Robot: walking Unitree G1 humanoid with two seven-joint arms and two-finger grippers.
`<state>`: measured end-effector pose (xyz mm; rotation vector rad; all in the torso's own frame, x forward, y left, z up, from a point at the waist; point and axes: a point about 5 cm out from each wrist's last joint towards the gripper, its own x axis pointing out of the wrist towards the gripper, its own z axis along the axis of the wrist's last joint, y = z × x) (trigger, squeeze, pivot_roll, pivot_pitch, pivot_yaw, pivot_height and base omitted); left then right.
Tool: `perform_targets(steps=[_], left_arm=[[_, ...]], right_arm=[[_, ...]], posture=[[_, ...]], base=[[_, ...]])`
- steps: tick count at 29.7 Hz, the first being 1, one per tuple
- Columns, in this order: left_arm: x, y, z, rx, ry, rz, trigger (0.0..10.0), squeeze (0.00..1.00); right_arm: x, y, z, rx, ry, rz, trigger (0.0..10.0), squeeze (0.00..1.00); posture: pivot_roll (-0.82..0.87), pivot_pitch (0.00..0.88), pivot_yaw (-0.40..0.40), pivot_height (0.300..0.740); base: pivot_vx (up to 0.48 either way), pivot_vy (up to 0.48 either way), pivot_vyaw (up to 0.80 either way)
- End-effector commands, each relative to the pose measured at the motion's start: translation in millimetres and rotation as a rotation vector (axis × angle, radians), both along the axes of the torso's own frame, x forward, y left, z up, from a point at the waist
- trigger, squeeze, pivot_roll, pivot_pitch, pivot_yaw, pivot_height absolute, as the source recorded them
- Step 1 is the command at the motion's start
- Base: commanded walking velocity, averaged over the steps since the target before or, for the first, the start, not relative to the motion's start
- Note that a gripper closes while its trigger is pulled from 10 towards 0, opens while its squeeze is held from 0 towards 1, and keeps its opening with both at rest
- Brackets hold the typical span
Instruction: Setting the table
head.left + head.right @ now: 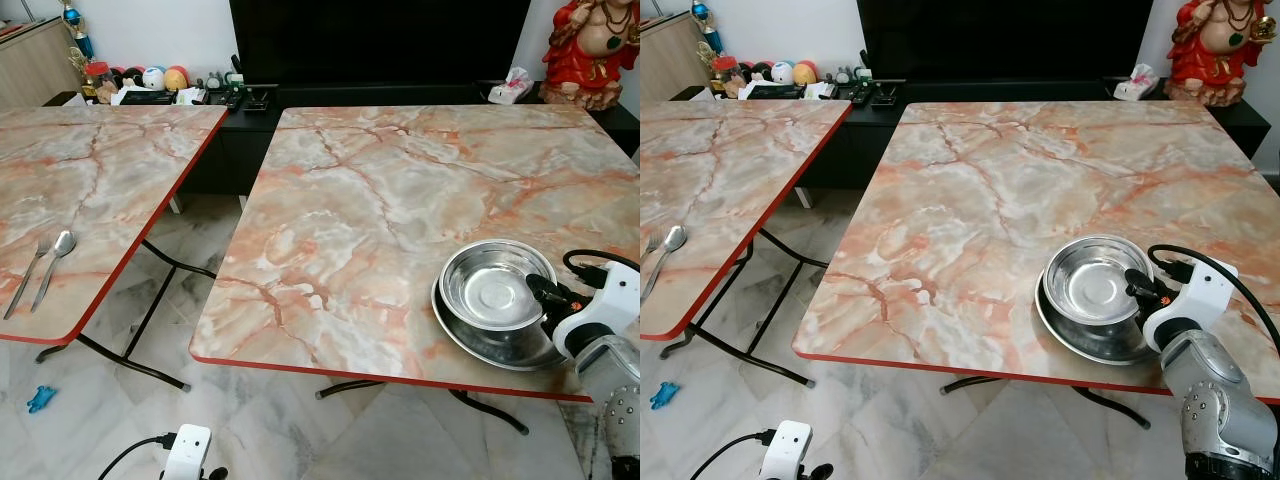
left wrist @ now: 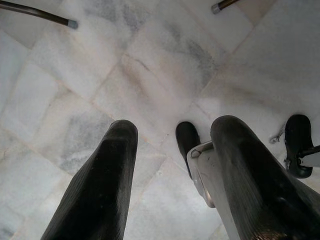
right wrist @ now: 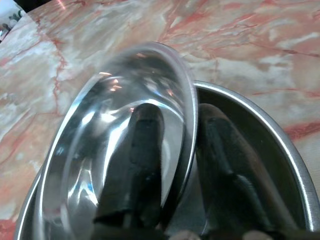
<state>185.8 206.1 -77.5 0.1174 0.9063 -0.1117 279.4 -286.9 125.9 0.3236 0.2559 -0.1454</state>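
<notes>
The right tool (image 1: 1137, 287) is partly open around the rim of a steel bowl (image 1: 1095, 281) nested in a larger bowl (image 1: 1070, 335) near the surface (image 1: 970, 200) edge, where the thin rim could slip free.

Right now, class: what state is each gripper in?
Left gripper: open, empty, hanging over the floor.
Right gripper: partly open around the rim of the upper round steel bowl.

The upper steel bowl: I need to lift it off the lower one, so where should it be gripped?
By its thin rim on the robot's side, one finger inside and one outside, as the right gripper straddles the upper bowl's rim; its tilt off the lower bowl exposes that edge.
</notes>
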Motion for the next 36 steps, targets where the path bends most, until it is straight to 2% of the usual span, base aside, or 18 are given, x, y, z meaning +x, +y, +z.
perform_targets(steps=[1, 3, 12, 16, 17, 18, 19, 20, 22, 36], left_arm=[[-2.1, 3.5, -0.7, 0.01, 0.017, -0.001, 10.0, 0.0], [-2.0, 3.4, -0.7, 0.01, 0.017, -0.001, 10.0, 0.0], [-2.0, 3.0, -0.7, 0.009, 0.016, -0.002, 10.0, 0.0], [-2.0, 2.7, -0.8, 0.007, 0.015, -0.003, 10.0, 0.0], [-1.9, 2.6, -0.8, 0.008, 0.015, -0.003, 10.0, 0.0], [-1.9, 2.5, -0.8, 0.008, 0.015, -0.003, 10.0, 0.0], [-1.7, 2.4, -0.7, 0.007, 0.014, -0.004, 10.0, 0.0], [-1.7, 2.3, -0.7, 0.007, 0.014, -0.004, 10.0, 0.0], [-1.6, 2.0, -0.7, 0.006, 0.013, -0.004, 10.0, 0.0], [-1.6, 1.7, -0.7, 0.009, 0.01, -0.001, 10.0, 0.0]], right_arm=[[-1.4, -1.7, 1.1, -0.012, 0.001, -0.008, 10.0, 0.45], [-1.4, -1.8, 0.9, -0.012, 0.001, -0.009, 10.0, 0.45], [-6.5, -0.9, -5.0, -0.041, 0.036, -0.02, 10.0, 0.33], [-15.3, -2.2, -8.9, -0.042, 0.054, -0.043, 10.0, 0.32], [-16.7, -2.0, -9.0, -0.042, 0.054, -0.041, 10.0, 0.27], [-17.7, -1.9, -9.0, -0.042, 0.055, -0.04, 10.0, 0.27], [-19.8, -1.1, -8.5, -0.045, 0.058, -0.032, 10.0, 0.12], [-20.2, -1.0, -8.4, -0.046, 0.058, -0.03, 10.0, 0.12], [-20.8, -0.7, -8.5, -0.048, 0.06, -0.029, 10.0, 0.05], [-16.3, 8.2, -8.9, -0.037, 0.05, 0.008, 10.0, 0.0]], posture=[[-0.05, 0.035, 0.07, 0.74], [-0.05, 0.035, 0.07, 0.74], [-0.05, 0.034, 0.07, 0.74], [-0.05, 0.034, 0.068, 0.74], [-0.05, 0.033, 0.067, 0.74], [-0.05, 0.033, 0.067, 0.74], [-0.06, 0.034, 0.067, 0.74], [-0.06, 0.032, 0.067, 0.74], [-0.06, 0.031, 0.066, 0.74], [-0.05, 0.029, 0.062, 0.74]], base=[[0.0, 0.0, 0.0], [0.0, 0.0, 0.0], [0.0, 0.0, 0.0], [0.0, 0.0, 0.0], [0.0, 0.0, 0.0], [0.0, 0.0, 0.0], [0.0, 0.0, 0.0], [0.0, 0.0, 0.0], [0.0, 0.0, 0.0], [0.0, 0.0, 0.0]])
